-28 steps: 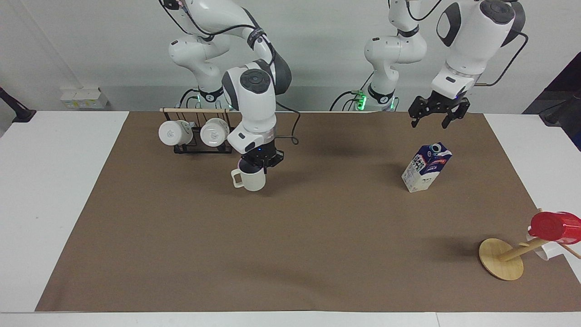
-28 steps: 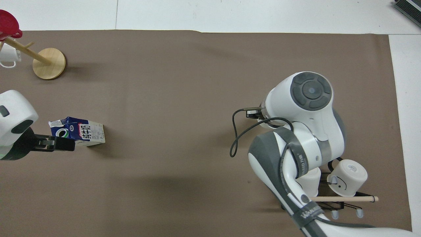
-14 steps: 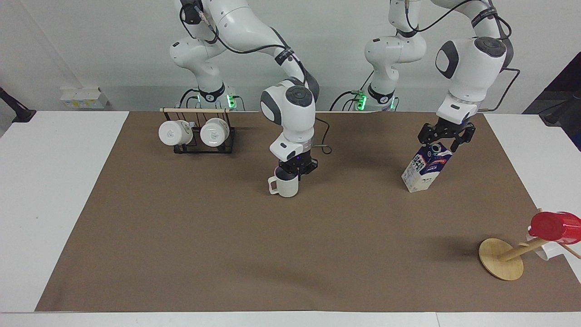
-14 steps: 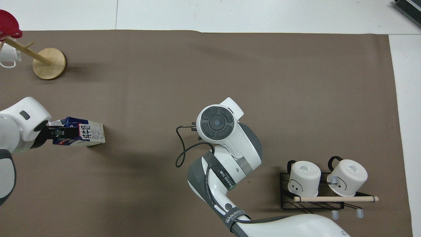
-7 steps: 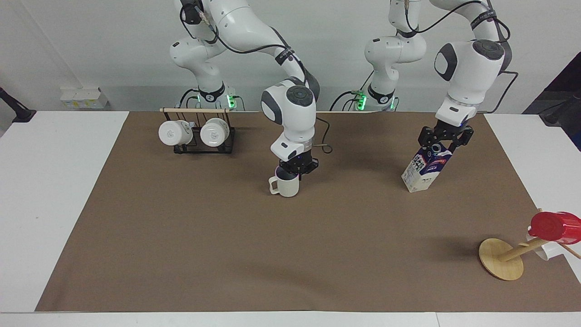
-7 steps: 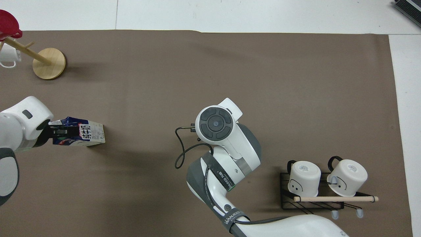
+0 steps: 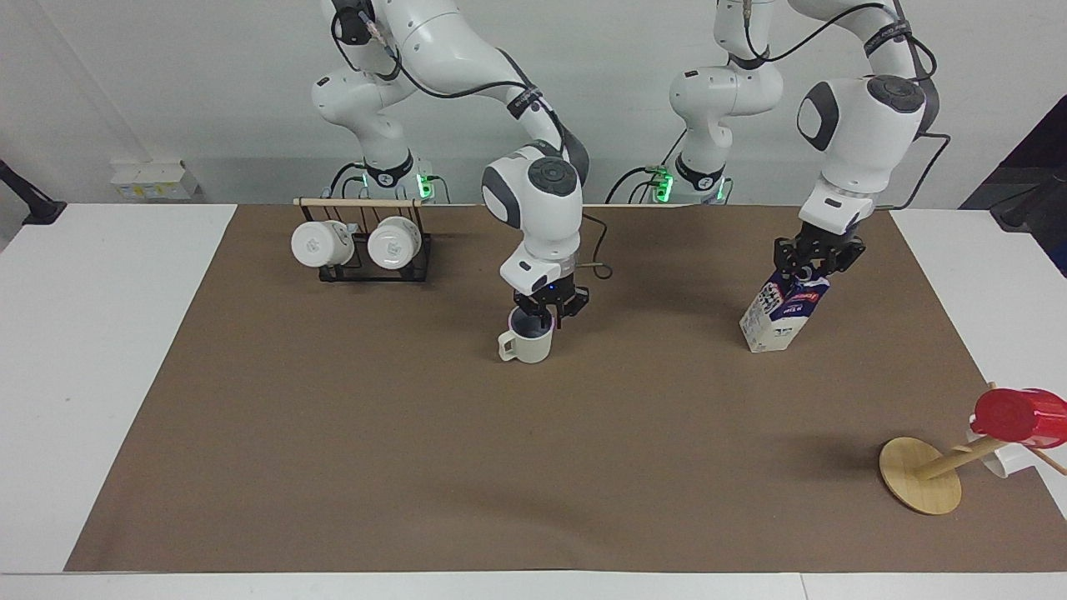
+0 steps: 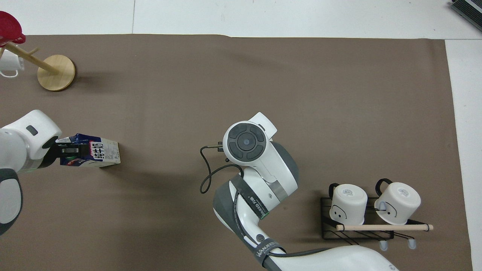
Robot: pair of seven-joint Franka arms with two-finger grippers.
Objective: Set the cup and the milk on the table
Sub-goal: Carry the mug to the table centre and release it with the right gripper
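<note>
The cream cup [image 7: 527,342] stands upright on the brown sheet [image 7: 533,467] of the table [image 7: 92,350], near the middle and toward the robots. My right gripper [image 7: 546,315] is just above its rim, fingers spread, one over the dark inside. In the overhead view the right arm's wrist [image 8: 244,142] hides the cup. The milk [image 7: 779,321] stands upright on the sheet toward the left arm's end; it also shows in the overhead view [image 8: 101,152]. My left gripper [image 7: 815,268] is shut on its dark blue top, also seen from overhead [image 8: 69,151].
A black rack [image 7: 363,268] with two glossy white mugs stands near the right arm's base, also in the overhead view [image 8: 357,231]. An upright wooden mug tree [image 7: 921,475] with a red cup [image 7: 1019,415] lies far from the robots at the left arm's end.
My right arm carried the cup from beside the rack to the table's middle, set it down and opened its fingers. My left gripper came down onto the milk's top and closed.
</note>
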